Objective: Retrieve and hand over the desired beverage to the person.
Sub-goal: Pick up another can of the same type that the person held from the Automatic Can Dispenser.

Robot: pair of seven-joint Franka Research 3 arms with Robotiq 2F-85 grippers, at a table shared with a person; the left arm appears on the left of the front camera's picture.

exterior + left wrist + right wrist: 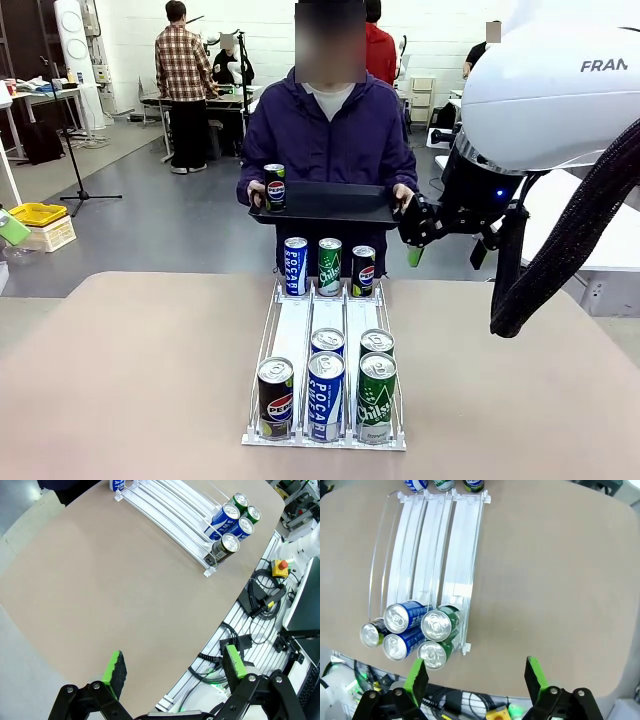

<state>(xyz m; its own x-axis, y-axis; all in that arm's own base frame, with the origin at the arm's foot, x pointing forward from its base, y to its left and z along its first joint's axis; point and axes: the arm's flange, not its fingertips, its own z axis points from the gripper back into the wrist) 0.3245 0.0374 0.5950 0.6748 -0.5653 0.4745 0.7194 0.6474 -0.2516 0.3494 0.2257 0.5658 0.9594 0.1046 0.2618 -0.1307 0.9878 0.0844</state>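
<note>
The person point(330, 130) in a dark purple jacket stands at the far side, holding a black tray point(335, 202) with a Pepsi can point(274, 186) upright on its left end. A white three-lane rack point(296, 330) lies on the table. Three cans stand at its far end: Pocari point(295, 266), Chilsung point(330, 266), Pepsi point(363, 271). Several more stand at its near end point(325, 395) point(412, 632) point(232, 522). My right gripper point(446, 252) point(476, 675) hangs open above the near table edge, right of the rack. My left gripper point(174, 664) is open over the table's left edge, holding nothing.
A yellow emergency-stop box point(280, 568) and cables point(262, 595) lie off the table beside the left arm. Several other people stand at benches far behind. A tripod stand point(75, 150) and a yellow bin point(38, 213) are at back left. Bare tabletop point(130, 370) flanks the rack.
</note>
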